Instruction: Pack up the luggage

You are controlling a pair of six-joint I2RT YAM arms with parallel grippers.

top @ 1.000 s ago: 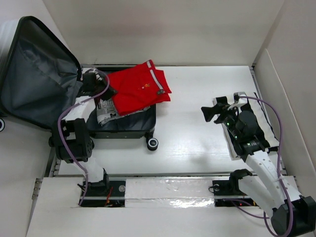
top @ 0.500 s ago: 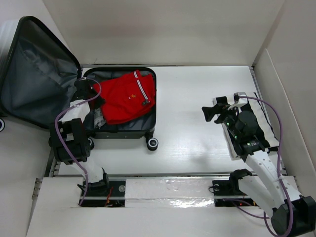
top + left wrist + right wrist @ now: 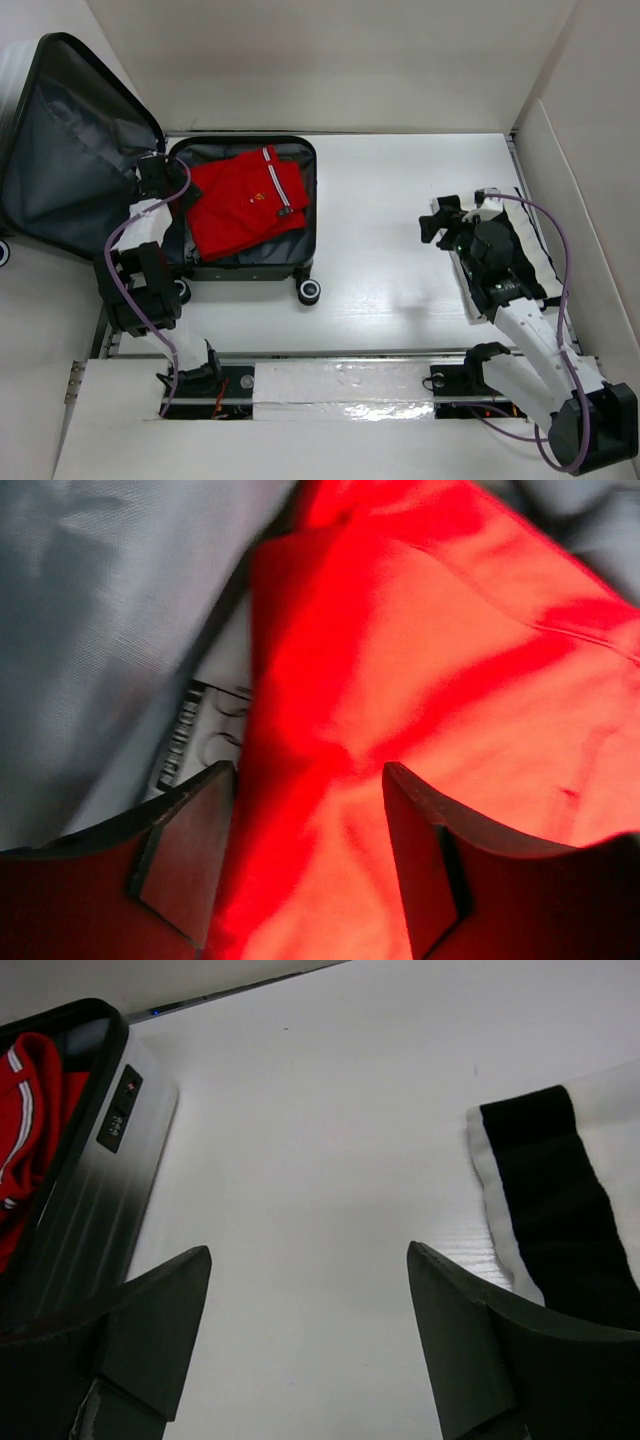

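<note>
red folded cloth with a white stripe point(image 3: 235, 205) lay inside the lower shell of the small hard-shell suitcase point(image 3: 250, 268), glossy black fading to white, which sat at the far left corner of the white bench point(image 3: 390, 200) with its grey-lined lid raised past the left edge. the left gripper point(image 3: 308, 780) hovered at the shell's left rim, jaws apart, released over the red cloth. the right gripper point(image 3: 308, 1260) hung near the bench's right edge, jaws spread wide, grasping nothing, beside a black-and-white cloth point(image 3: 555, 1200).

red shirt point(image 3: 235, 200) fills luggage point(image 3: 306, 152), open table point(image 3: 390, 200) right
</note>
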